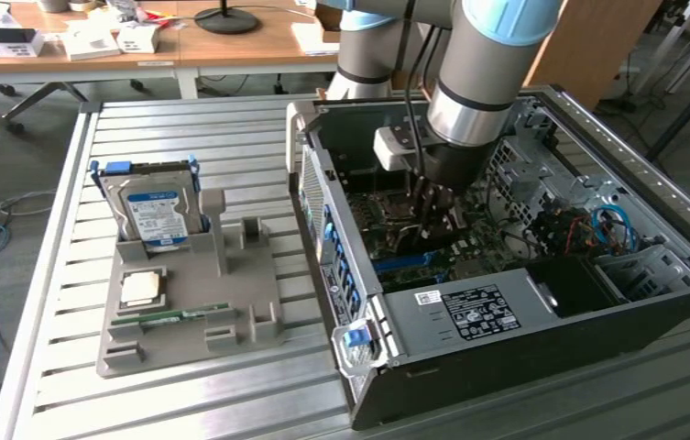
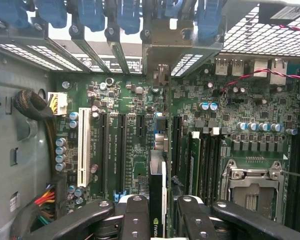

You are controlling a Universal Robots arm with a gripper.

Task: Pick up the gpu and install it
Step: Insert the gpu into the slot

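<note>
Gripping the thin black gpu (image 2: 157,192) inside the open dark computer case (image 1: 320,215)

In the wrist view the gripper (image 2: 161,212) is closed on the gpu. Its black fingers (image 2: 136,220) press the card from both sides. The card stands on edge over the green motherboard (image 2: 135,100), in line with the long black expansion slots and beside the white slot (image 2: 83,145). Whether its edge is already seated in a slot cannot be told. The empty silver processor socket (image 2: 252,187) lies well apart from it on the same board.

In the exterior view the grey and blue arm (image 1: 479,82) reaches down into the middle of the case, which lies on its side on the slatted metal table (image 1: 173,128). At the exterior view's left, a grey moulded tray (image 1: 246,307) holds an upright blue-labelled silver hard drive (image 1: 155,211), a square processor chip (image 1: 140,289) and a narrow green RAM stick (image 1: 173,317).
</note>
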